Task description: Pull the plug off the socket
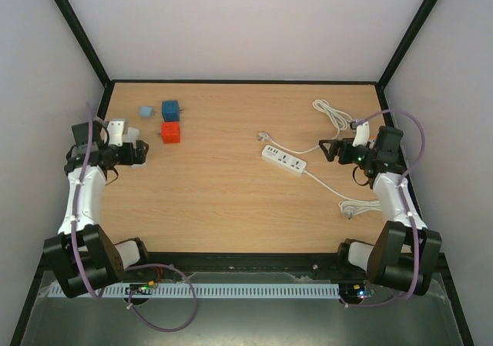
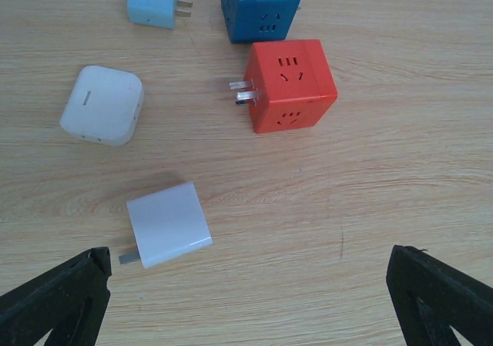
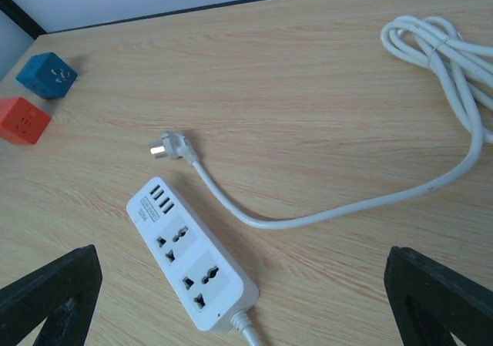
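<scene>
Plug (image 3: 173,146) lies loose on the table (image 1: 231,207), prongs bare and pointing left, just beyond the far-left end of the strip (image 3: 192,257). It is close to the strip but apart from it, and no socket on the strip's face is occupied. Its cord (image 3: 439,45) curves right to a coil at the far right.

Strip's long axis runs far-left to near-right. Plug body lies roughly in line with that axis.

Right gripper (image 1: 330,150): jaws spread wide, holding nothing, just right of the strip's near-right end. The plug is to its left, with the length of the strip between. This is clearly the nearer arm.

Left gripper (image 1: 141,153): jaws spread, empty, at the left edge over some white adapters (image 2: 168,223). A red cube (image 2: 291,85) and a blue cube (image 2: 260,7) lie beyond, well apart from the strip.

Judgement: as things lie, plug and socket are separated and the pull looks done. If any further move is needed, it falls to the right arm, reaching left along the strip's axis.
</scene>
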